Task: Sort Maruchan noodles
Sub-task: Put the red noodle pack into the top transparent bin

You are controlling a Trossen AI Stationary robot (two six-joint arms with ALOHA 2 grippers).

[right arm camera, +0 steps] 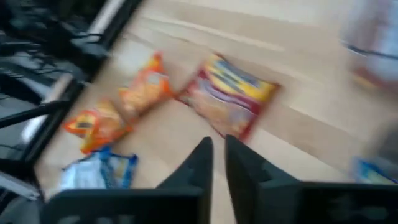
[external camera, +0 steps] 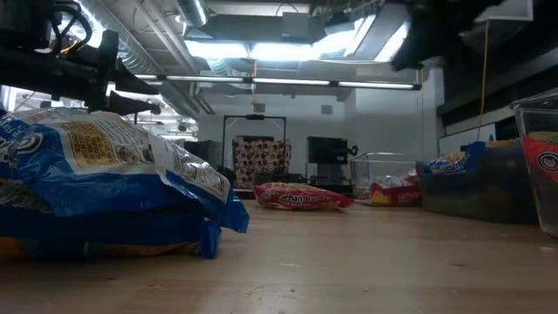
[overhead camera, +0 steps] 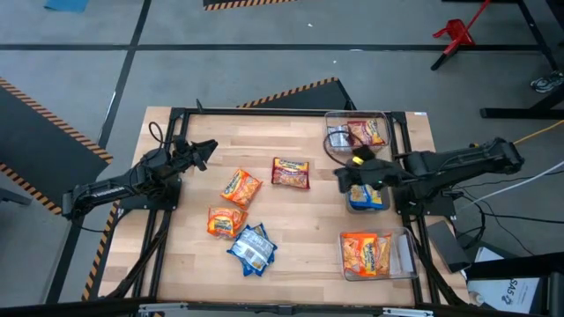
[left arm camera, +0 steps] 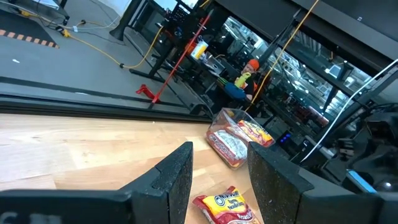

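Observation:
Several Maruchan noodle packets lie flat on the wooden table: two orange ones (overhead camera: 241, 187) (overhead camera: 226, 222), a dark red one (overhead camera: 291, 173) and a blue-and-yellow pair (overhead camera: 253, 248). Three bins stand along the right edge. The far bin (overhead camera: 335, 119) holds dark red packets, the middle bin (overhead camera: 352, 208) a blue one (overhead camera: 366, 198), and the near bin (overhead camera: 404, 260) orange ones. My right gripper (overhead camera: 344, 181) (right arm camera: 219, 158) hovers above the table beside the middle bin, with only a narrow slit between its fingers and nothing in it. My left gripper (overhead camera: 204, 151) (left arm camera: 221, 180) waits open at the far left.
A black metal frame (overhead camera: 264, 112) runs around the table. The middle strip of the table, between the loose packets and the bins, is bare wood (overhead camera: 308, 229). A red stand (overhead camera: 454, 33) is on the floor beyond the far edge.

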